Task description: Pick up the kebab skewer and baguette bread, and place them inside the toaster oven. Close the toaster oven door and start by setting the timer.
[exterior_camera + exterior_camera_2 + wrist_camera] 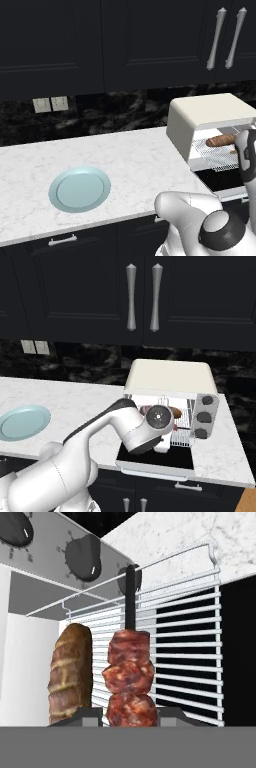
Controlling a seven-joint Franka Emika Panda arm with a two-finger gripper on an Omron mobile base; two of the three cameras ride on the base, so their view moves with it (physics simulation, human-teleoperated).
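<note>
While I look along my hand camera, the gripper (130, 714) sits nearest, its two dark fingertips (90, 716) pinched on the lowest meat chunk of the kebab skewer (129, 677), whose stick runs away from me over the wire rack (185, 642). Just beside the skewer, on its left in this view, lies the baguette bread (70, 672), resting on the same rack; I cannot tell whether loaf and meat touch. Beyond them I see the dark control knobs (82, 556) on the grey panel of the toaster oven (30, 592).

From the right base camera, my arm reaches across the folded-down toaster oven door (157, 458), which lies flat over the counter's front edge. The cream toaster oven (170, 378) stands open behind it, rack pulled partly out, three knobs (204, 417) down its right side.

From the left base camera, the baguette bread (221, 140) shows inside the oven cavity (220, 145) on the rack. Well apart to the left, a pale blue plate (80, 189) sits on the white marble counter (125, 155). Farthest back are the dark stone backsplash with wall outlets (50, 104) and black upper cabinets (125, 40) with silver handles (226, 37).
</note>
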